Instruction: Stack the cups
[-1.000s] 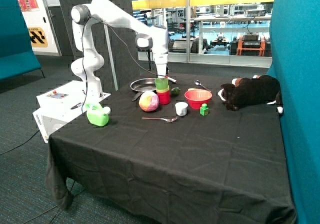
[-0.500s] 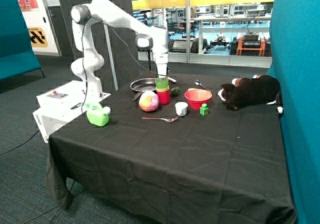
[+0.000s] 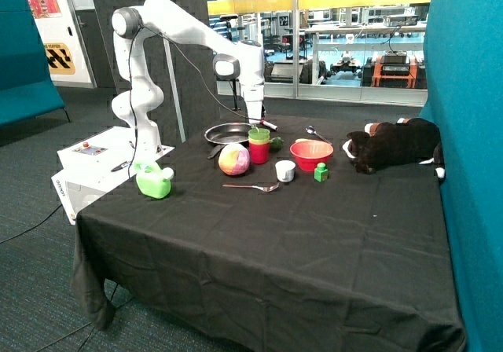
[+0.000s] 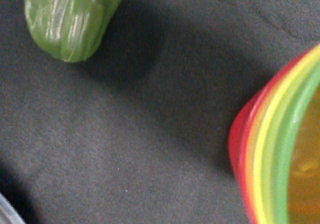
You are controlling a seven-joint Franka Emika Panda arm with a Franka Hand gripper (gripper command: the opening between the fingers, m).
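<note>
Green plastic tumbler sits nested in the yellow plastic tumbler, itself inside the pink-red plastic tumbler, upright on the black-clothed desk. The tool hangs at their twelve o'clock, directly above; it has released them. Stacking looks complete.

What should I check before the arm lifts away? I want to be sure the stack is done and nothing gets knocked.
1. Green cup seated in yellow cup: ok; wrist view shows nested rims.
2. Yellow cup seated in pink-red cup: ok.
3. Stack upright on the table: ok.
4. Gripper released the stack: ok.
5. Path straight up free: ok, nothing above the stack but the arm.
6. Neighbours apart from stack: the green vegetable ok; the ball cannot tell.
</note>
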